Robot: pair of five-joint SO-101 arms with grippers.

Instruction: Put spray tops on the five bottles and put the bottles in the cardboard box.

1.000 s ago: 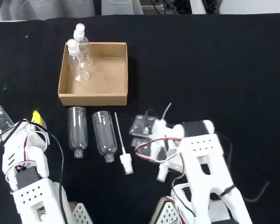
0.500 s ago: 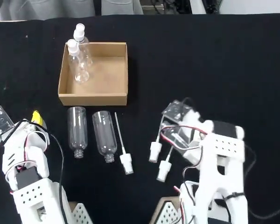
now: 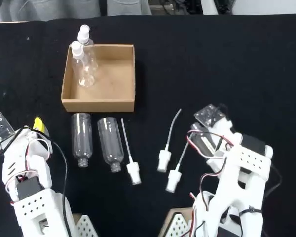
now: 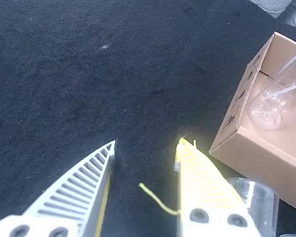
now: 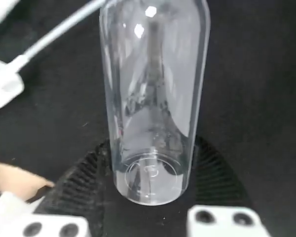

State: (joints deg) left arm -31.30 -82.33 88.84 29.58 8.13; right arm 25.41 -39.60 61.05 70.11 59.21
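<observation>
Black cloth [image 3: 227, 59] open right of cardboard box [image 3: 98, 104], left jaws apart, right jaws clamping clear bottle [image 5: 155, 98]

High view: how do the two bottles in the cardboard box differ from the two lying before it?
The boxed bottles carry white spray tops; the table bottles have open necks. The boxed bottles sit inside the cardboard box; the table bottles lie on the black table. The boxed tops point toward the table's far edge; the open necks point the opposite way. All four are clear plastic.

Left gripper [image 4: 146, 144], jaws parted; right gripper [image 5: 152, 158], jaws clamped on a bottle [image 5: 153, 74].
</observation>
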